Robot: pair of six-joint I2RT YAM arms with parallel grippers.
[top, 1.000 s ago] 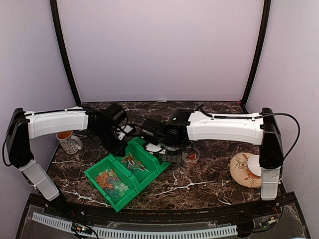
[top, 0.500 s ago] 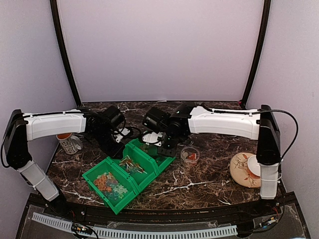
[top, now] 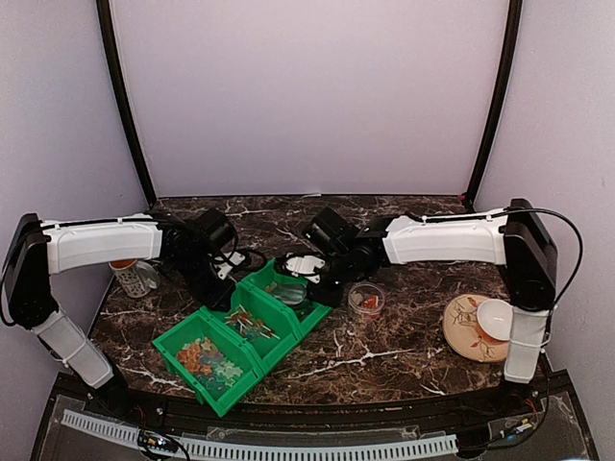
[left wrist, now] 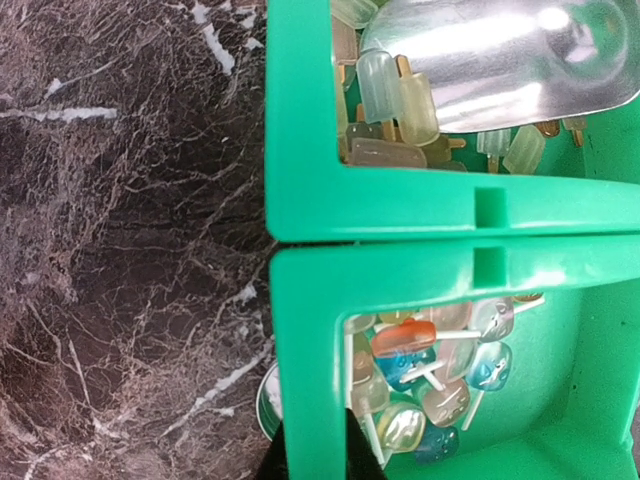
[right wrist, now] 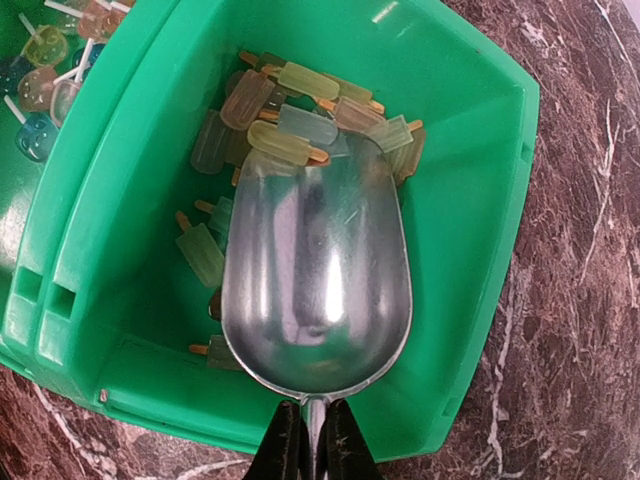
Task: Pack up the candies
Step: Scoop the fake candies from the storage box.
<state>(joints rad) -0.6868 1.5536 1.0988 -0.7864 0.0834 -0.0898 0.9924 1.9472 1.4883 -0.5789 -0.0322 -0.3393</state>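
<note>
left wrist view: the metal scoop [left wrist: 500, 50] runs off the top and right edges at upper right. only the tips of the left gripper [left wrist: 312, 455] show at the bottom edge, pinched on the wall of the green bin [left wrist: 305, 330]. a round rim [left wrist: 268, 400] beside them is mostly behind that wall, so what it is cannot be told. right wrist view: the scoop's handle vanishes at the bottom edge between the fingers of the right gripper [right wrist: 312, 440], and its bowl covers some candies [right wrist: 305, 80]. top view: the mug [top: 132, 276] at left is partly behind the left arm [top: 96, 240], and the clear cup [top: 366, 300] holds contents too small to tell.
</note>
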